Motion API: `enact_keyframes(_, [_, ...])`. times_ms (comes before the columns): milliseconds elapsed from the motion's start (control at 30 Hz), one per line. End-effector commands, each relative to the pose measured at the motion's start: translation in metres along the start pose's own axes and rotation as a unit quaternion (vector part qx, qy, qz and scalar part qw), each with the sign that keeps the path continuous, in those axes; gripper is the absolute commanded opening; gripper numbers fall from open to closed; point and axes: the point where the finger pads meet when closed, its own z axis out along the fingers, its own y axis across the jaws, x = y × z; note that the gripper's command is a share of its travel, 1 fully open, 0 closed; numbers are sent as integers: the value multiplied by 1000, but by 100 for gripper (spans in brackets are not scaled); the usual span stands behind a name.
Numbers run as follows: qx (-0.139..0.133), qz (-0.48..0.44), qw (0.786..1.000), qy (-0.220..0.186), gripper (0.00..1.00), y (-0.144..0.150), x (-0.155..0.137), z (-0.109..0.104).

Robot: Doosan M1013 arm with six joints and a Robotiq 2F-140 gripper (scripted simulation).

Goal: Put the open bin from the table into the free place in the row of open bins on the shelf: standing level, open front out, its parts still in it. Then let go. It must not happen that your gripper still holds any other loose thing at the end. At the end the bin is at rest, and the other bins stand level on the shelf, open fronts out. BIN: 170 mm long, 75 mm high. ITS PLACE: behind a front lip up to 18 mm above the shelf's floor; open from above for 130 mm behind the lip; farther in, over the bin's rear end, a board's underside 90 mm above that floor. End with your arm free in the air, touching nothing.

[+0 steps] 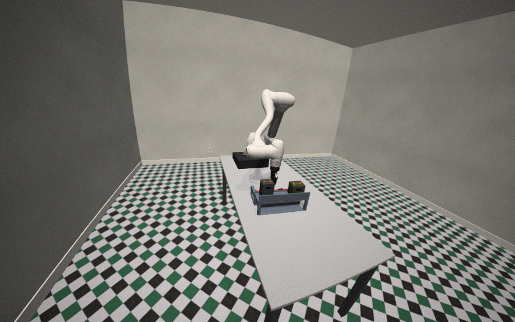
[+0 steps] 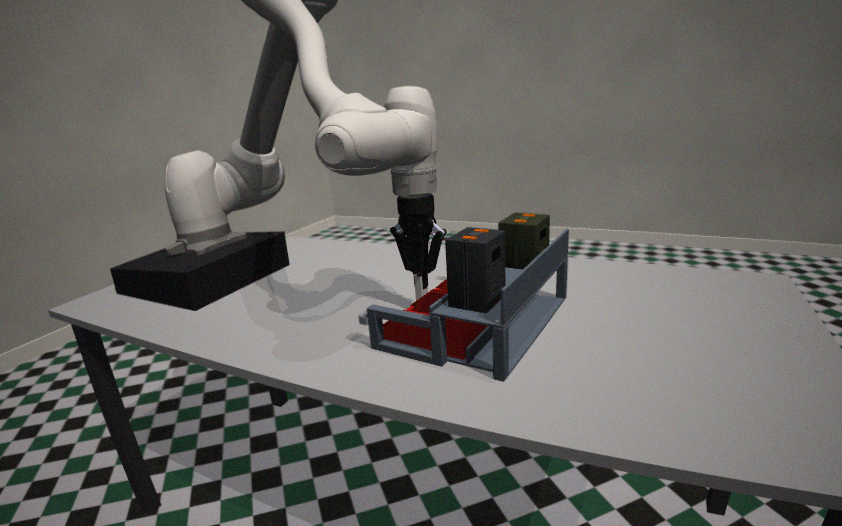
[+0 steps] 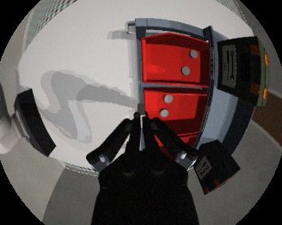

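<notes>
My gripper (image 1: 274,182) (image 2: 420,299) (image 3: 140,108) points down, fingers shut, tips at the front edge of the middle red bin (image 3: 182,103). I see nothing held between them; contact with the bin cannot be told. The middle bin sits in the shelf's row, looks about level, its front toward the robot base, with two grey round parts (image 3: 168,99) (image 3: 164,112) inside. Another red bin (image 3: 163,56) beside it also holds two grey parts. A third red bin (image 2: 406,335) at the near end is partly hidden by my fingers in the wrist view. Its contents are hidden.
The blue-grey shelf (image 1: 283,196) (image 2: 437,339) (image 3: 176,26) stands on the table (image 1: 303,240) (image 2: 672,365). A tall dark box (image 1: 266,188) (image 2: 476,274) (image 3: 217,167) and a green box (image 1: 296,188) (image 2: 522,241) (image 3: 241,69) stand on its rear board, close beside my gripper.
</notes>
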Motion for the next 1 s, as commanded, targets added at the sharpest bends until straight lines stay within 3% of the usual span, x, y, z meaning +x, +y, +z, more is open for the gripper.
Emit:
enact_keyframes(0, [0, 0, 1000, 0, 0, 0, 0, 0])
enact_keyframes(967, [0, 0, 1000, 0, 0, -3, 0, -3])
